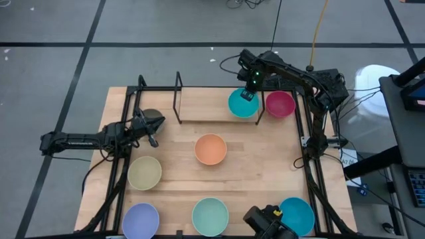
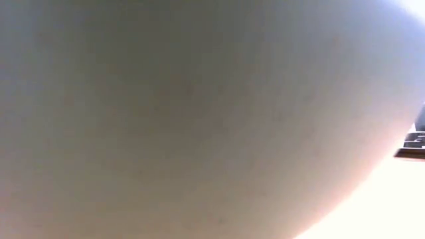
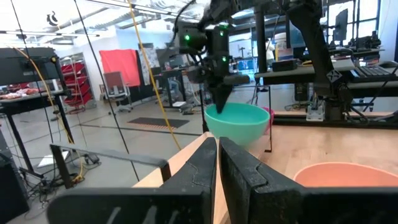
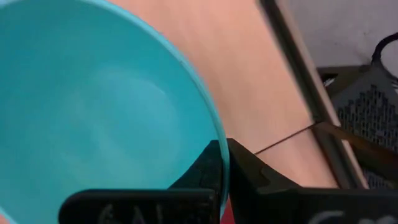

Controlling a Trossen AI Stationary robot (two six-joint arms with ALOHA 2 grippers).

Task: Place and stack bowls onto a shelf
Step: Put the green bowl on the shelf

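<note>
Nearest the low camera, one pale curved surface fills the view; what it is cannot be told. Front edge of wooden table [image 1: 179, 179], seen from above: lavender bowl [image 1: 140, 220], mint green bowl [image 1: 210, 216], teal bowl [image 1: 296, 215]. Behind them, pale yellow bowl [image 1: 145, 172], then orange bowl [image 1: 210, 149] mid-table. Left gripper [image 1: 154, 130] idles at left edge, fingers nearly together, nothing held. Far side: right gripper [image 1: 248, 93] pinches rim of second teal bowl [image 1: 242, 105] on black-rod shelf board [image 1: 199, 106], beside magenta bowl [image 1: 280, 103].
</note>
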